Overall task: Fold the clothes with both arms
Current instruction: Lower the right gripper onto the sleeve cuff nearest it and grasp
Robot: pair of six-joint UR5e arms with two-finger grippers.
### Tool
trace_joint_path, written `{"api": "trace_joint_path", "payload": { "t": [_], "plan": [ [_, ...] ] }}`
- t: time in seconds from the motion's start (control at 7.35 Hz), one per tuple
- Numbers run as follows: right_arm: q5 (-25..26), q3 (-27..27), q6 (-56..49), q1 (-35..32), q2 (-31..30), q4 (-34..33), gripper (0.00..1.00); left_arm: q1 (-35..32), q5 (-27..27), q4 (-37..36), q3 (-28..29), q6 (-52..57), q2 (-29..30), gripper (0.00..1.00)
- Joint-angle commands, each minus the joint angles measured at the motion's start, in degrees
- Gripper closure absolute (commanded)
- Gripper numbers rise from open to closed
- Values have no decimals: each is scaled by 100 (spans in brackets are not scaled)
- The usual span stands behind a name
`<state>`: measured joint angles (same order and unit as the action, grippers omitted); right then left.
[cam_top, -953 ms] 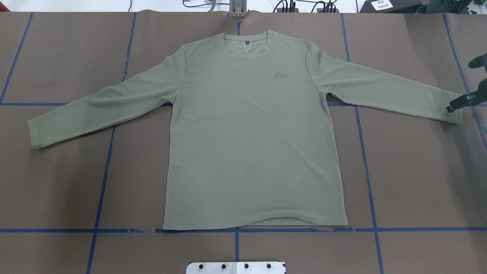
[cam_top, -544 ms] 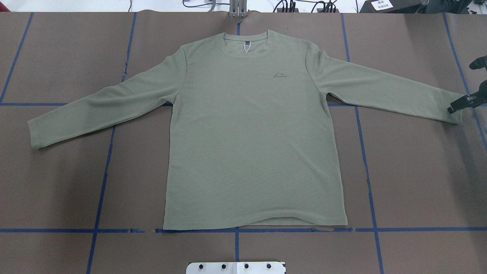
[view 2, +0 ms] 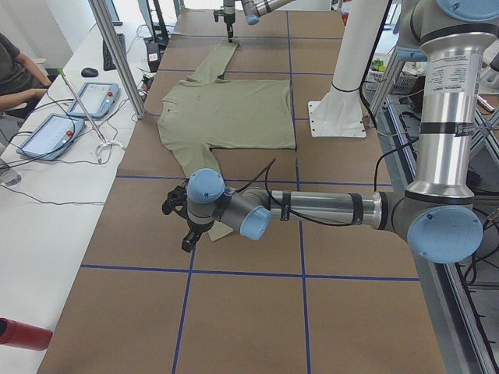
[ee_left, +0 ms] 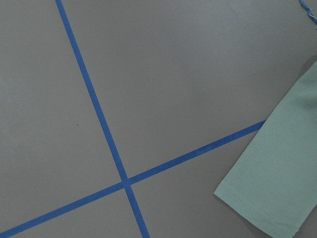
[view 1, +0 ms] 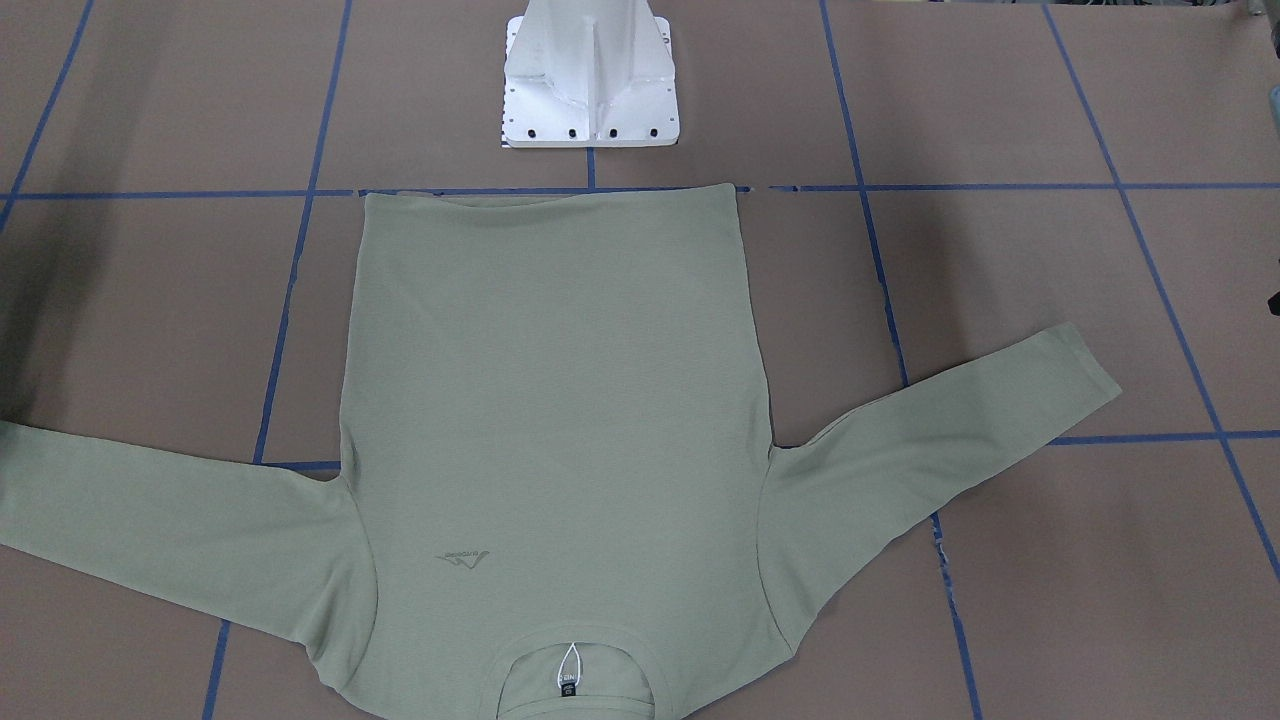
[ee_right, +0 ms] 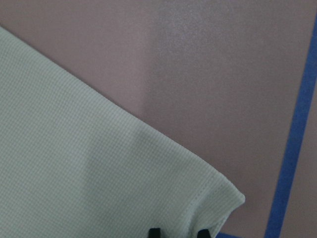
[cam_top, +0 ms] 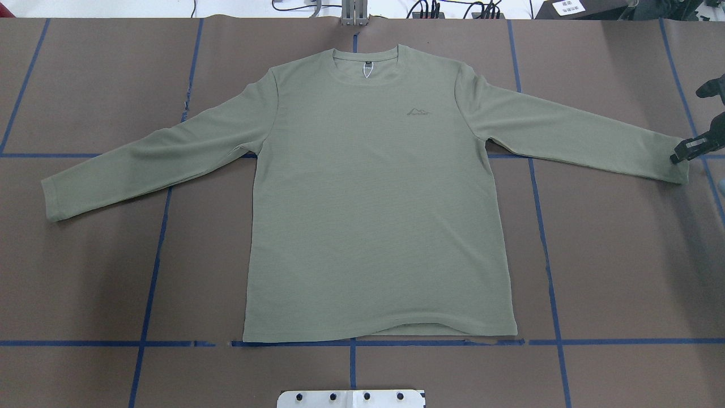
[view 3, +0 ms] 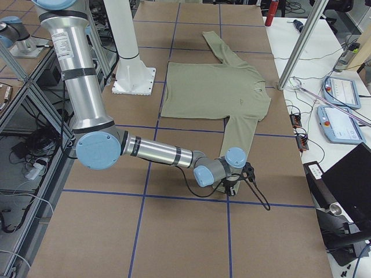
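Across the brown tabletop (cam_top: 85, 283), we see the sage-green long-sleeved shirt (cam_top: 374, 215) lying flat, sleeves spread. Our right hand (ee_right: 178, 232) is down at the table, closing on the right cuff (ee_right: 218, 198); our left hand's (view 2: 187, 226) opening we cannot tell. We judge cuff-grasping is in hand; next, pinch both cuffs.

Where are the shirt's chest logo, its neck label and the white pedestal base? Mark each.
chest logo (cam_top: 418, 111), overhead exterior view, middle of the mountain outline.
neck label (view 1: 569, 687), exterior front-facing view, its dark tag.
pedestal base (view 1: 560, 120), exterior front-facing view, flat foot plate.
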<state>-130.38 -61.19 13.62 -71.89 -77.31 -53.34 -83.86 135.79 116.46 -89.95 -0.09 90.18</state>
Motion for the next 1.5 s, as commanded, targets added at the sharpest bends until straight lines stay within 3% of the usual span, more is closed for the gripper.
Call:
{"api": "trace_joint_path", "payload": {
  "t": [0.0,0.14,0.68,0.95,1.36],
  "plan": [
    [-5,-7,0,0,5,-9,88,-7,0,0,-5,0,0,0],
    [-5,-50,0,0,14,-9,100,1,0,0,-5,0,0,0],
    [-794,-629,842,-80,22,17,100,-7,0,0,-5,0,0,0],
    [-1269,-1032,1805,-62,381,-9,100,-7,0,0,-5,0,0,0],
    [-1262,-1254,3632,577,1494,-9,100,-16,9,-9,-14,0,0,0]
  ]
}}
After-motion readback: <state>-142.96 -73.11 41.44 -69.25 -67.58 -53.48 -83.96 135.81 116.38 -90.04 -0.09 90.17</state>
